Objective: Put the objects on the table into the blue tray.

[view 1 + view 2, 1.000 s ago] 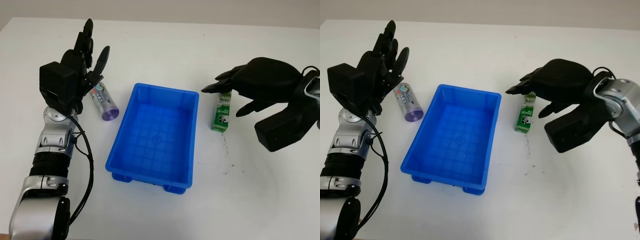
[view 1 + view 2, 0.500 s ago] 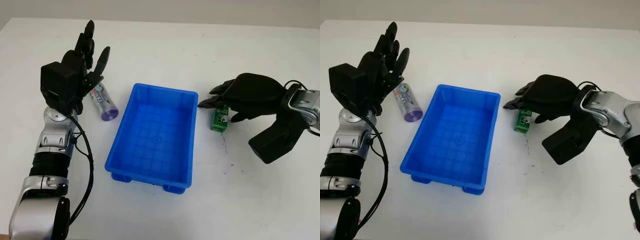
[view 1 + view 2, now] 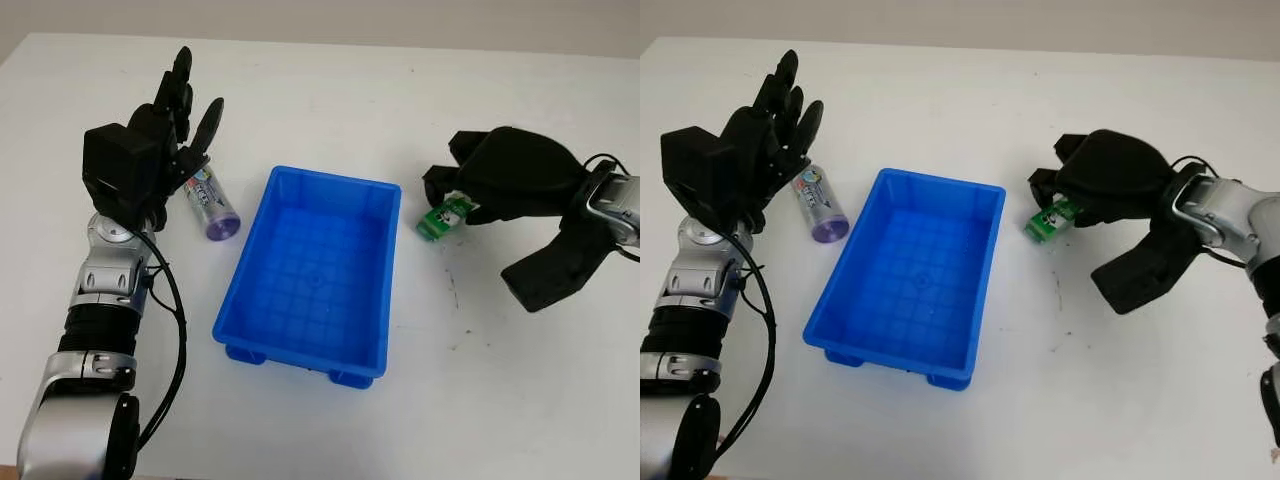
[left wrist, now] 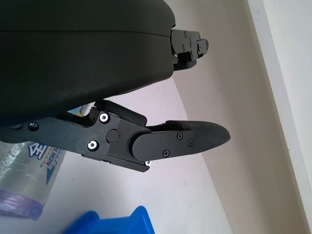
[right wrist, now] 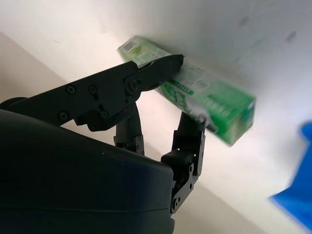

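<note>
Item 1, green carton [image 3: 443,218]: right of centre in the head views, just beside the right rim of the blue tray [image 3: 310,275], tilted, apparently lifted clear of the white table [image 3: 330,110]. Held by the right hand [image 3: 470,192]; the wrist view shows its fingers [image 5: 146,78] pinching the carton across its long sides, one over the top face, another [image 5: 187,141] under it, the end nearest the tray jutting free past the fingertips.

Step in hand, as judged: carry the carton over the tray and release. To do it well, keep the pinch firm, since the hold sits toward one end and the carton may pivot; raise it enough to clear the near rim; let go only once the whole carton is above the tray floor, low down so it does not bounce out.

Item 2, purple-capped bottle [image 3: 207,203]: lying on the table at centre left, just left of the tray, not yet handled. Left hand [image 3: 165,130]: open, raised just beside and partly above the bottle, holding nothing
</note>
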Robot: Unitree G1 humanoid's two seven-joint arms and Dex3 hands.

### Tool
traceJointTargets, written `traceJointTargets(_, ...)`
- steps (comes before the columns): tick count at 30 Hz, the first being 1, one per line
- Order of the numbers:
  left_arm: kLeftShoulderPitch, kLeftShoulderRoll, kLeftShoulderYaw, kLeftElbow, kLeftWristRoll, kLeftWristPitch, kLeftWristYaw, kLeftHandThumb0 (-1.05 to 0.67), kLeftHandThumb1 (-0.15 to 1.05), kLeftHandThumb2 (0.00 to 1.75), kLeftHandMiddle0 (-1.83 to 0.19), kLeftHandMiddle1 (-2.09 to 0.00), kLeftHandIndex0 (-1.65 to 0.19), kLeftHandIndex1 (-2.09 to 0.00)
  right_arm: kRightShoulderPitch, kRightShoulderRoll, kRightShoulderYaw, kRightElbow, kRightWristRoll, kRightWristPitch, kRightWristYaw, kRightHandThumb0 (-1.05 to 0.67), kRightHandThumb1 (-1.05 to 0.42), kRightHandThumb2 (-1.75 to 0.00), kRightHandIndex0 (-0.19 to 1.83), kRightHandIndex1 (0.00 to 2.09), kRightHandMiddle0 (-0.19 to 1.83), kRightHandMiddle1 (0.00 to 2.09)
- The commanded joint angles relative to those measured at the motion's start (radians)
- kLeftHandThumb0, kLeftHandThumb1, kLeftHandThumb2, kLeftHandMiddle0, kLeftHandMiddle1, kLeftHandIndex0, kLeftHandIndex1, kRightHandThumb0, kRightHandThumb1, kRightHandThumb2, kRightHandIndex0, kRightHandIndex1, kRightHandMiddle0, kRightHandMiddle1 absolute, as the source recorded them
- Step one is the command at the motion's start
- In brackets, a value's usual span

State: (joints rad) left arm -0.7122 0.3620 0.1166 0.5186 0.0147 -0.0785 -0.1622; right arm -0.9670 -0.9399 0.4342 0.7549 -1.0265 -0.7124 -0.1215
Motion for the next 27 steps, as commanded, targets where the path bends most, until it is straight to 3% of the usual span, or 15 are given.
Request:
traceJointTargets(1, -0.017, 0.014, -0.006, -0.018, 0.008, 0.005, -0.004, -0.65, 1.05, 0.45, 0.12, -0.05, 0.11, -0.03, -0.052, 0.007, -0.035, 0.004, 0.05, 0.022, 0.026, -0.29, -0.89, -0.05, 0.33, 1.87, 0.59, 1.03)
traceJointTargets(10, -0.019, 0.014, -0.008, -0.019, 0.009, 0.012, -0.005, -0.65, 1.05, 0.41, 0.14, -0.05, 0.08, -0.05, -0.114, 0.053, -0.117, 0.022, 0.218, 0.069, 0.035, -0.26, -0.84, -0.05, 0.37, 2.04, 0.69, 1.0)
traceJointTargets(12, -0.018, 0.014, -0.008, -0.018, 0.011, 0.012, -0.006, -0.64, 1.05, 0.41, 0.14, -0.06, 0.07, -0.06, -0.114, 0.08, -0.163, 0.015, 0.303, 0.065, 0.033, -0.24, -0.83, -0.05, 0.46, 1.93, 0.66, 1.13)
traceJointTargets(13, -0.018, 0.015, -0.009, -0.017, 0.012, 0.011, -0.004, -0.64, 1.05, 0.41, 0.13, -0.06, 0.07, -0.06, -0.112, 0.092, -0.183, 0.001, 0.345, 0.062, 0.037, -0.24, -0.83, -0.05, 0.48, 1.98, 0.64, 1.19)
traceJointTargets(18, -0.021, 0.012, -0.011, -0.016, 0.022, 0.018, 0.006, -0.64, 1.05, 0.4, 0.11, -0.06, 0.07, -0.06, -0.085, 0.147, -0.256, -0.121, 0.507, 0.068, 0.104, -0.21, -0.88, -0.06, 0.51, 1.44, 0.48, 1.34)
traceJointTargets(20, -0.021, 0.007, -0.011, -0.02, 0.024, 0.024, 0.012, -0.64, 1.05, 0.4, 0.1, -0.07, 0.07, -0.06, -0.069, 0.189, -0.28, -0.2, 0.586, 0.064, 0.138, -0.21, -0.89, -0.06, 0.54, 1.32, 0.46, 1.39)
traceJointTargets(27, -0.016, 0.011, -0.017, -0.025, 0.028, 0.017, 0.011, -0.63, 1.05, 0.42, 0.11, -0.05, 0.07, -0.06, -0.003, 0.293, -0.293, -0.444, 0.698, 0.085, 0.249, -0.3, -0.89, -0.06, 0.51, 1.42, 0.45, 1.51)
